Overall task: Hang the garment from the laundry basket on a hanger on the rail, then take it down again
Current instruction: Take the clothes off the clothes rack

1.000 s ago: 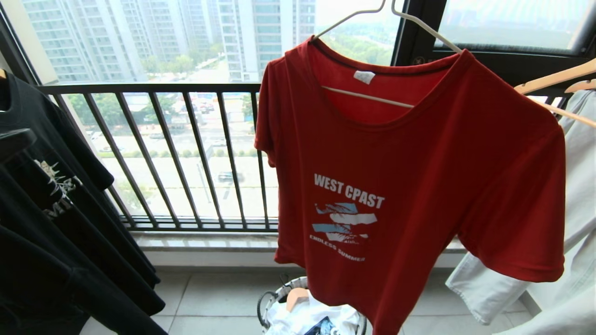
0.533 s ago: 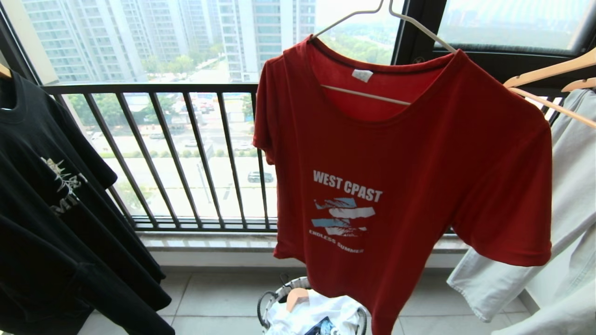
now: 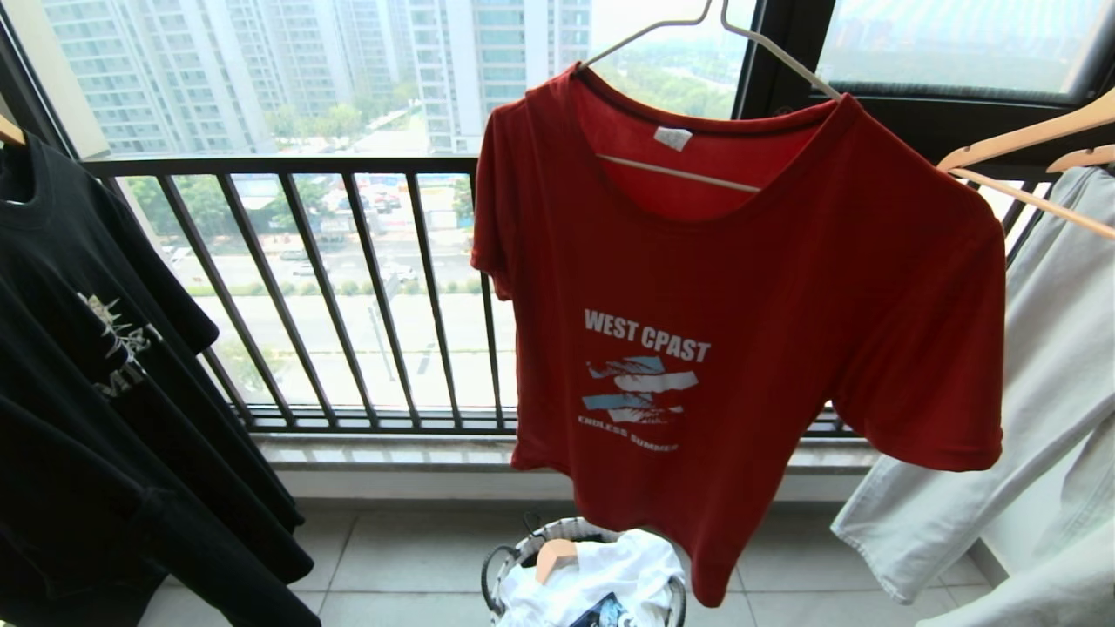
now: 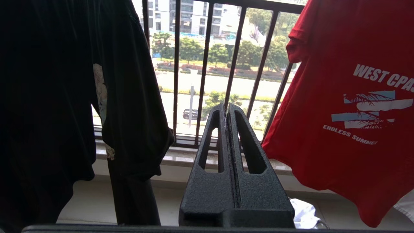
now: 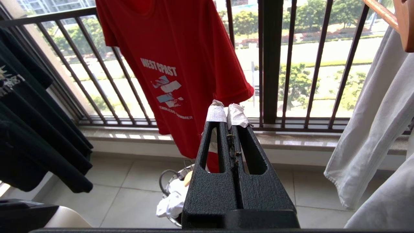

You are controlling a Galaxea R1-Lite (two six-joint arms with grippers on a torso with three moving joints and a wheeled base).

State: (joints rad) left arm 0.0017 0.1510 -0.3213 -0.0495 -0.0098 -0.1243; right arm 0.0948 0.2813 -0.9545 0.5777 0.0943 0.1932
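Note:
The red garment (image 3: 766,331) with its white "WEST CPAST" print hangs on the thin off-white hanger (image 3: 766,48), whose hook runs out of the top of the head view; the rail is out of view. The laundry basket (image 3: 514,562) stands on the floor tiles below its hem, with a white garment and a tan hanger inside. Neither arm shows in the head view. My left gripper (image 4: 226,110) is shut and empty, apart from the garment (image 4: 339,106) at its right. My right gripper (image 5: 226,108) is shut and empty, short of the garment (image 5: 181,64) and above the laundry basket (image 5: 168,181).
A black T-shirt (image 3: 96,374) hangs at the left. A pale garment (image 3: 1045,401) on a tan wooden hanger (image 3: 1028,139) hangs at the right. A dark balcony railing (image 3: 348,287) and a stone sill (image 3: 392,453) stand behind the clothes.
The red garment has swung on its hanger: its right sleeve and hem have risen and drawn in leftward. A dark part at the left edge of the head view has gone.

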